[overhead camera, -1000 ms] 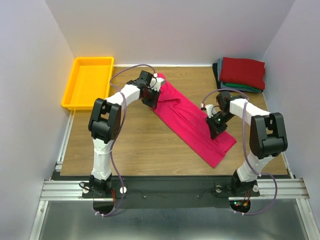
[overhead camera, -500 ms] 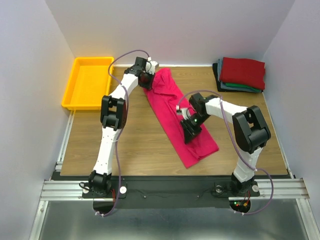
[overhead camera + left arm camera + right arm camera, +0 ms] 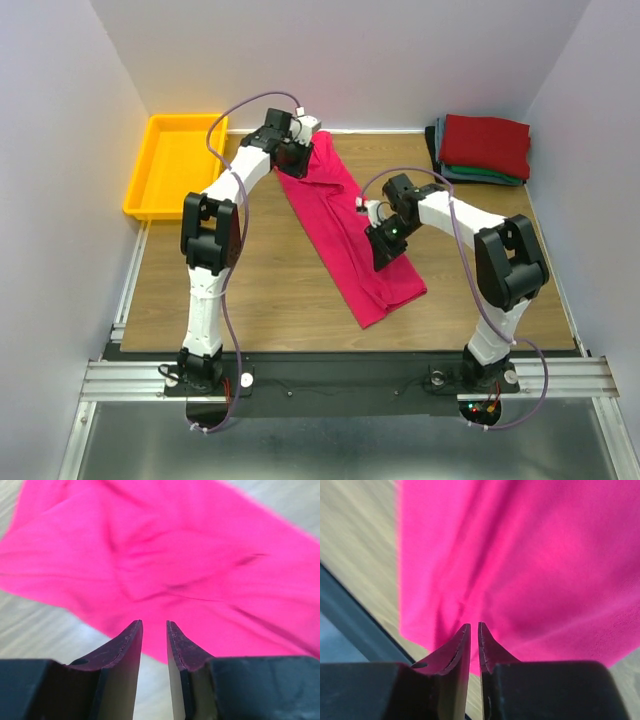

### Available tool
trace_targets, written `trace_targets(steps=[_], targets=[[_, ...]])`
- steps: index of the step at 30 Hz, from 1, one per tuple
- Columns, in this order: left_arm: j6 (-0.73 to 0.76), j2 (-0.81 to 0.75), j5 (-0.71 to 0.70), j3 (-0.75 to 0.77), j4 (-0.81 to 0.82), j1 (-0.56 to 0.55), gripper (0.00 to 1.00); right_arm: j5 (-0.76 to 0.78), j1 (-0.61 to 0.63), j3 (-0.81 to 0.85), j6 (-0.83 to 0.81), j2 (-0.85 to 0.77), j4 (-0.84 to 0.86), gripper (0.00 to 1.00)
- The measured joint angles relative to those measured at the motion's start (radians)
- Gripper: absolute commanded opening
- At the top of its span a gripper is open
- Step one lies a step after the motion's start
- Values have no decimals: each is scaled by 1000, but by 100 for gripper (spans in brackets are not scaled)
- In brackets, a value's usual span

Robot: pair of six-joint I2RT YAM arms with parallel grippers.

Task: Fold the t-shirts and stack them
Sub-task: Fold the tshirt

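From my seat, the nearest thing on the wooden table (image 3: 250, 290) is the near end of the crimson t-shirt (image 3: 335, 215). It lies as a long band running diagonally from near-right to far-left. My right gripper (image 3: 383, 250) is above that near part. In its wrist view the fingers (image 3: 455, 650) are pressed almost together with pink cloth beyond their tips, so I read it as empty above the crimson t-shirt. Farther back, my left gripper (image 3: 293, 160) is at the band's far end. Its fingers (image 3: 125, 650) stand partly open above the wrinkled cloth, not holding it as far as I can see. At the far left sits the yellow tray (image 3: 137, 170). At the far right corner is the folded stack (image 3: 485, 145), dark red on top with teal and dark layers beneath.
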Motion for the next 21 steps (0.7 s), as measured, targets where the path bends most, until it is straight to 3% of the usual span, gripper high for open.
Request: trace_targets(steps=[5, 11, 17, 21], targets=[[-73, -42, 37, -81, 23, -40, 34, 51, 1, -96, -18, 28, 15, 10], [-131, -10, 43, -159, 11, -37, 34, -11, 58, -180, -16, 26, 28, 12], [-141, 7, 28, -165, 8, -32, 34, -203, 231, -189, -16, 37, 30, 25], [-137, 48, 18, -128, -3, -31, 34, -252, 227, -153, -14, 38, 33, 36]])
